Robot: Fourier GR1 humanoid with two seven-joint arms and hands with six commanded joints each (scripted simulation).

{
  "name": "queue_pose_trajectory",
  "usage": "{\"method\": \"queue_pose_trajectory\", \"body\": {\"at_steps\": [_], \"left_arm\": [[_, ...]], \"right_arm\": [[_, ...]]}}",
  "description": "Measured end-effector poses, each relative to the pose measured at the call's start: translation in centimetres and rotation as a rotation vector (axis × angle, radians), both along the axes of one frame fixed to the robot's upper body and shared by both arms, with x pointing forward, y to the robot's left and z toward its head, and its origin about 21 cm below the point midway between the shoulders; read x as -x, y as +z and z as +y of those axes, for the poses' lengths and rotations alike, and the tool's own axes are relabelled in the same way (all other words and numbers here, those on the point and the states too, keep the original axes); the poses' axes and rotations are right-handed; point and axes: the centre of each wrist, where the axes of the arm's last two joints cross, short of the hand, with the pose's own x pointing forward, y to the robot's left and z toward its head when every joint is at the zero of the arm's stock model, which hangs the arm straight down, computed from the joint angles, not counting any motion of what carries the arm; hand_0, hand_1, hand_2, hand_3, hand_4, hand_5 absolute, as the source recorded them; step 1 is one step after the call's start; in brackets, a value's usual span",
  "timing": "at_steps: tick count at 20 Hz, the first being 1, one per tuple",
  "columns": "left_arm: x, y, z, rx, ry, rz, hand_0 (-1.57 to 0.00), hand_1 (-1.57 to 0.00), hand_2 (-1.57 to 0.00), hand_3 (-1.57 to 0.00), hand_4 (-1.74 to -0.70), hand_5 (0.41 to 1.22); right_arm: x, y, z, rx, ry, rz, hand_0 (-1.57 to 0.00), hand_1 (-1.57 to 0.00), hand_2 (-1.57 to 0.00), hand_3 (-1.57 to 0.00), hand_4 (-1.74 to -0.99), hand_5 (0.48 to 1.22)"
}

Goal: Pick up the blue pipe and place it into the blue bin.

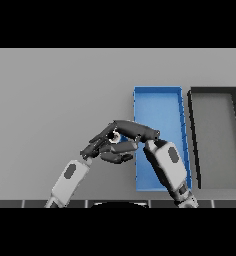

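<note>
Left hand (97,144) meeting right hand (124,146) at the blue bin's (157,100) left wall, fingers bunched together, grip unclear, blue pipe hidden or too small to make out, dark grey bin (215,92) idle on the bench (50,100).

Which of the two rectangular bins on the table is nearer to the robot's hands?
The blue rectangular bin: the right hand reaches over its left edge. The black rectangular bin stands farther right, away from both hands.
</note>
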Motion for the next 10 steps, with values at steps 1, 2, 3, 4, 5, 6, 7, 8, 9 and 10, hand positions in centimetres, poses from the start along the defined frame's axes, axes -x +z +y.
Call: {"method": "queue_pose_trajectory", "body": {"at_steps": [1, 2, 3, 4, 5, 6, 7, 8, 9, 10], "left_arm": [[0.0, -0.1, -0.2, -0.008, 0.005, 0.003, -0.01, -0.01, -0.01, -0.01, -0.97, 0.501], [0.3, -0.2, -0.4, -0.009, 0.005, 0.003, -0.01, -0.01, -0.01, -0.01, -0.97, 0.493], [0.3, -0.2, -0.4, -0.025, 0.003, 0.011, -0.01, -0.01, -0.01, -0.01, -0.97, 0.489], [0.3, 0.0, -0.5, -0.020, 0.003, 0.009, -0.01, -0.01, -0.01, 0.00, -0.97, 0.485], [-0.1, 0.1, -0.1, -0.032, 0.013, 0.011, 0.00, 0.00, 0.00, 0.00, -0.97, 0.479], [0.3, -0.2, 0.0, -0.031, -0.001, 0.015, 0.00, 0.00, 0.00, 0.00, -0.96, 0.475], [0.7, -0.2, -0.5, -0.026, -0.002, 0.015, 0.00, 0.00, 0.00, 0.00, -0.96, 0.475], [0.6, 0.1, -0.5, -0.033, 0.006, 0.008, 0.00, 0.00, 0.00, 0.00, -0.95, 0.474], [0.5, 0.0, -0.4, -0.040, 0.015, 0.009, 0.00, 0.00, 0.00, 0.00, -0.95, 0.473], [0.6, -0.1, 0.0, -0.029, 0.008, 0.003, 0.00, 0.00, 0.00, 0.00, -0.95, 0.471]], "right_arm": [[-0.1, 0.7, 0.4, 0.001, 0.007, 0.018, -1.57, -1.57, -1.57, -1.57, -1.495, 1.221], [-0.1, 1.7, -0.1, -0.022, 0.018, 0.026, -1.57, -1.57, -1.57, -1.57, -1.494, 1.221], [-0.4, 2.8, -0.3, -0.054, 0.018, 0.053, -1.57, -1.57, -1.57, -1.57, -1.494, 1.221], [-0.7, 3.8, -0.8, -0.076, 0.008, 0.076, -1.57, -1.57, -1.57, -1.57, -1.494, 1.221], [-1.1, 5.4, -1.0, -0.105, 0.009, 0.070, -1.57, -1.57, -1.57, -1.57, -1.495, 1.221], [-1.3, 6.2, -1.1, -0.119, 0.011, 0.084, -1.57, -1.57, -1.57, -1.57, -1.496, 1.221], [-1.8, 7.5, -1.4, -0.146, 0.008, 0.096, -1.57, -1.57, -1.57, -1.57, -1.496, 1.221], [-1.8, 8.6, -1.2, -0.167, 0.017, 0.094, -1.57, -1.57, -1.57, -1.57, -1.497, 1.221], [-2.3, 10.2, -1.2, -0.211, -0.003, 0.083, -1.57, -1.57, -1.57, -1.57, -1.497, 1.221], [-3.0, 11.3, -1.9, -0.244, -0.053, 0.073, -1.57, -1.57, -1.57, -1.57, -1.497, 1.221]]}}
